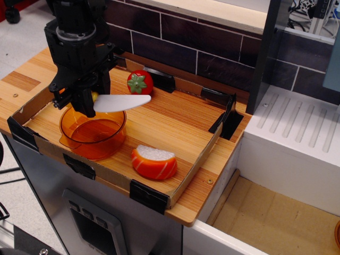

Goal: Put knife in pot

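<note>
Where the black gripper [85, 101] closes, its jaws are clamped on the yellow handle of the knife [120, 102]; only a small patch of yellow shows between the dark fingers. The white blade runs out roughly level from the jaws toward the counter's right end, its tip pointing at the wood below the tomato. Knife and gripper are held in the air above the back rim of the pot [94, 130], the handle end over the pot's opening and most of the blade past the rim, over the tray floor. No contact between knife and pot is visible.

The pot stands upright in the front-left part of the cardboard tray [199, 159], near the counter's front edge and left corner. Its interior is see-through orange and holds nothing.

A toy tomato [139, 82] with a green top sits near the tray's back wall, just beyond the blade. An orange-and-white sliced food piece [154, 161] lies near the tray's front edge, to the right of the pot and apart from it.

The tray rests on the wooden counter [24, 79], its corners bound with black tape. Behind the counter's back edge runs a dark tiled wall [212, 48]. A white ribbed unit [297, 133] adjoins the counter's right end.
</note>
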`<state>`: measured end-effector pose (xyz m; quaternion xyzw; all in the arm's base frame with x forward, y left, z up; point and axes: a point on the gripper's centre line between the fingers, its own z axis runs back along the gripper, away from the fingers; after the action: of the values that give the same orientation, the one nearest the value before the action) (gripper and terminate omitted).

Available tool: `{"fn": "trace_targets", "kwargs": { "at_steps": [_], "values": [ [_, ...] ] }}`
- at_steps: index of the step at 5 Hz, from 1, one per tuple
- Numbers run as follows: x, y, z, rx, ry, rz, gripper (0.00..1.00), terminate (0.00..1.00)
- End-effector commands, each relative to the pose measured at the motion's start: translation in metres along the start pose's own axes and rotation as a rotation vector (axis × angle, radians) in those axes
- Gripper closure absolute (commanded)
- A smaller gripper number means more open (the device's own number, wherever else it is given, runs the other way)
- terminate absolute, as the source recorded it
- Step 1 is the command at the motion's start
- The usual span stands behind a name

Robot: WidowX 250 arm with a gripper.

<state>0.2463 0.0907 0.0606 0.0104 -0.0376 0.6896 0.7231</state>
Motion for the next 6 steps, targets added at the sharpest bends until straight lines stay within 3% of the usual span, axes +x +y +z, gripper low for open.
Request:
{"fn": "trace_targets", "kwargs": {
  "at_steps": [1, 3, 5, 6],
  "values": [
    [0.006, -0.015, 0.023, -0.062, 0.049, -0.023, 0.0, 0.0],
    [0.008, -0.015, 0.051, -0.102, 0.107, 0.005, 0.0, 0.0],
    [0.003, -0.028, 0.079, -0.107, 0.057, 0.005, 0.0, 0.0],
    [0.003, -0.028, 0.079, -0.107, 0.057, 0.005, 0.0, 0.0]
  ]
}}
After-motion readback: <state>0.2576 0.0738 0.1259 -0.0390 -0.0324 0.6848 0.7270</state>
